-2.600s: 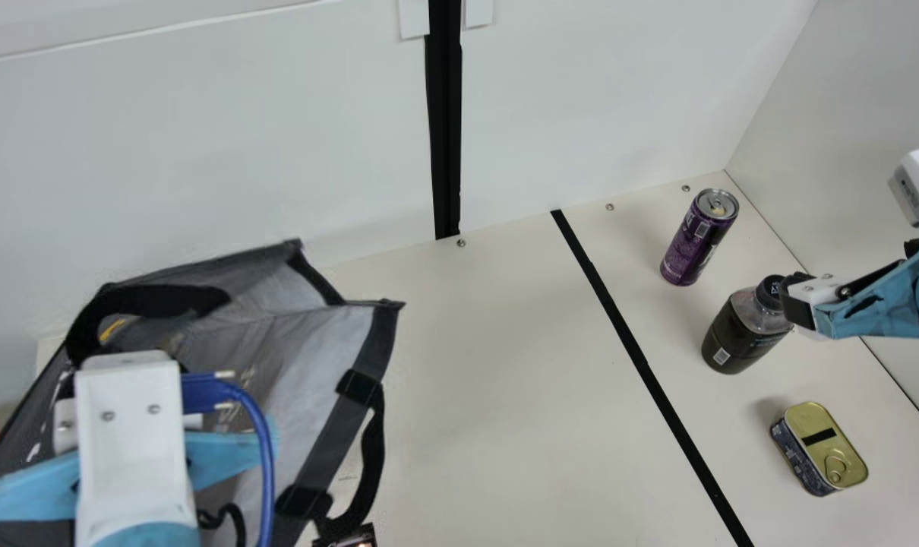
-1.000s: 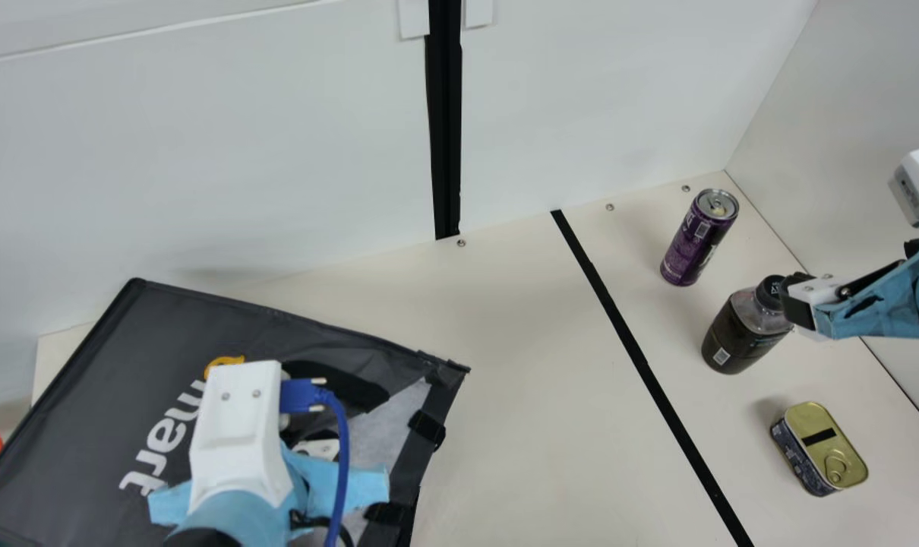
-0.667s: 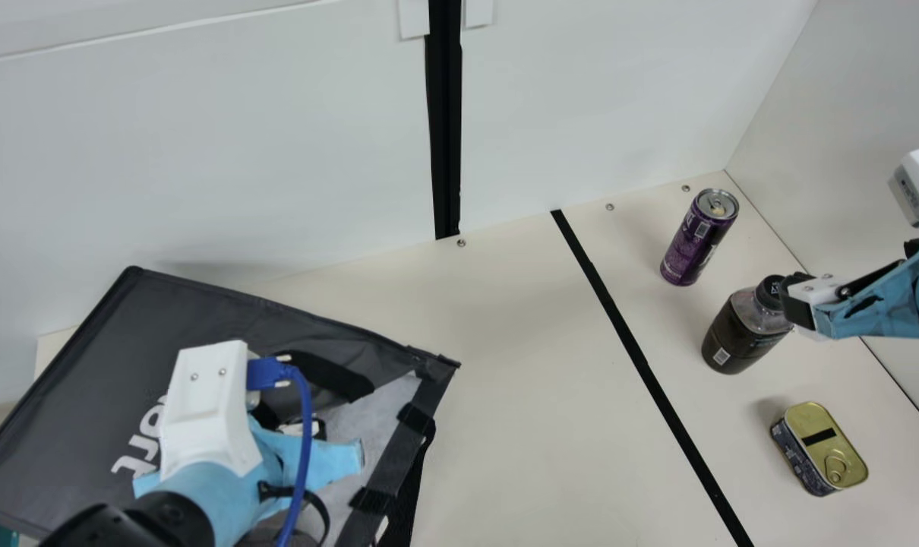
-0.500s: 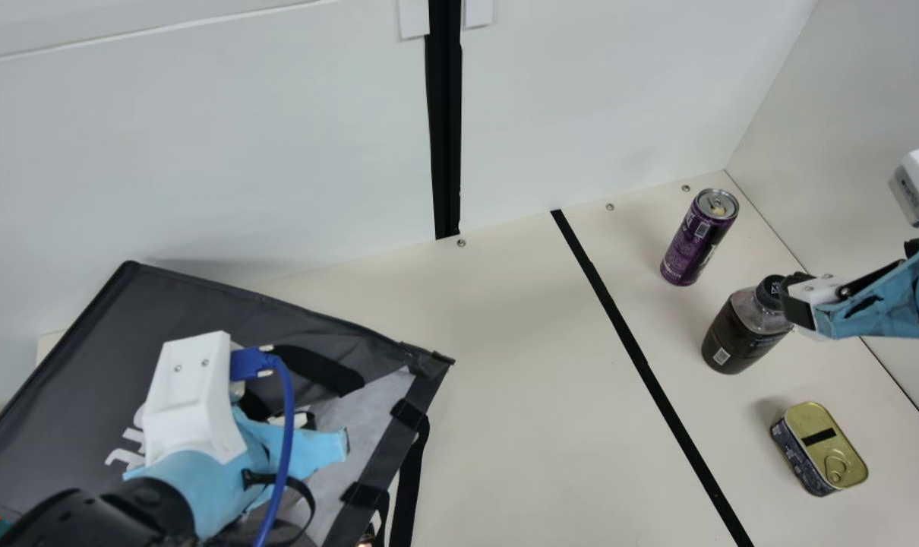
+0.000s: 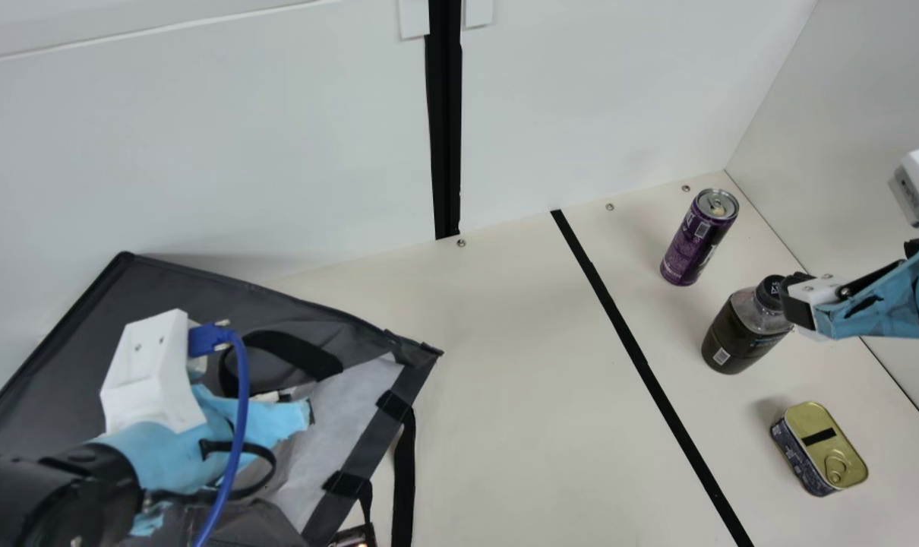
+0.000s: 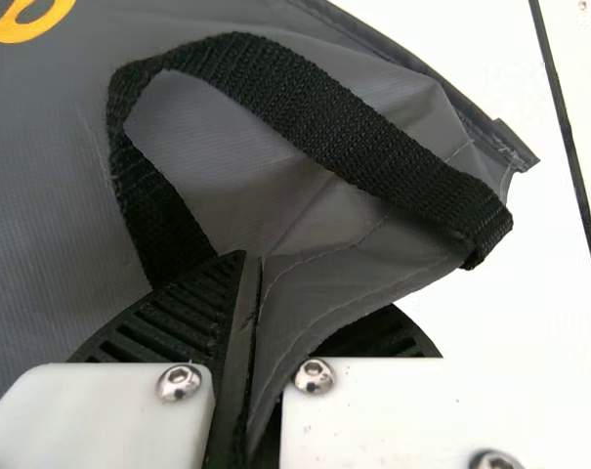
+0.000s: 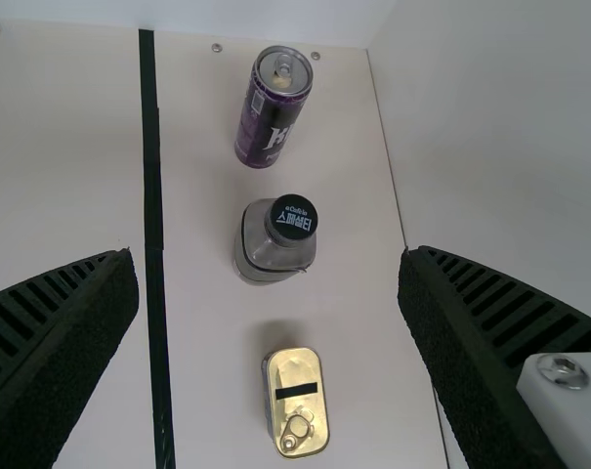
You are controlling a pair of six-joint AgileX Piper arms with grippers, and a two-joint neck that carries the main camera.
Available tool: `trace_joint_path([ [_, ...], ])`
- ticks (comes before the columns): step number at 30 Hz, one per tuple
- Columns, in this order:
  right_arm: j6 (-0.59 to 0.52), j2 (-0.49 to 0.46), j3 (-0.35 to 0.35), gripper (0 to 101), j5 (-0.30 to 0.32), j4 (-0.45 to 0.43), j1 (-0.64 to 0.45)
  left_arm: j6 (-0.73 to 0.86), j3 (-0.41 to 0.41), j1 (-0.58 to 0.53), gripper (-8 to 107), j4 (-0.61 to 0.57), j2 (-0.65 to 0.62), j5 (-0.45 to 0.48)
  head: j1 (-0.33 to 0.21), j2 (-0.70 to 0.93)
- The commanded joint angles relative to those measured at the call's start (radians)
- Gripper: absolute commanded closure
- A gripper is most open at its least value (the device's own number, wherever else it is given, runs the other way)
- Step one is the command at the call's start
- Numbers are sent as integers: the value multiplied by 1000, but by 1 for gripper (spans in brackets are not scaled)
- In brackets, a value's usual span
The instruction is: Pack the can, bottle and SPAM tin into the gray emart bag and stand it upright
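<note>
Observed cream tabletop (image 5: 505, 380) crossed by black tape (image 5: 642, 357), with gray emart bag (image 5: 209, 300) on left side, well apart from all three goods. Read bag as tilted, mouth gaping toward the right, pale lining exposed; judge stage as bag preparation only. Found left hand (image 6: 261, 293) clenched on bag fabric beside black webbing handle (image 6: 324, 127). Found right hand (image 7: 269, 256) released, wide apart, grasping nothing, near bottle (image 5: 740, 334). Logged bottle as upright, capped, beyond tape and outside bag. Logged purple can (image 5: 691, 243) likewise: upright, unpacked, nearer back wall. Logged SPAM tin (image 5: 820, 448) as flat, pull-tab up, unpacked, on bottle's other side from can. Packed so far: zero of three. Cannot tell contents deep inside bag. Left to do, by judgement: steady bag, load all three, let go of fabric, leave bag standing upright.
</note>
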Motion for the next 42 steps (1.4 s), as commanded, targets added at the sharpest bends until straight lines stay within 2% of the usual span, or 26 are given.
trace_joint_path([
  [1,0,0,0,6,0,0,0,28,-4,20,107,-37,3,4,-23,-2],
  [18,0,0,0,6,0,0,0,153,-9,129,107,-172,18,11,-23,-2],
  [42,0,0,0,6,0,0,0,211,-16,212,107,-198,26,0,-23,-2],
])
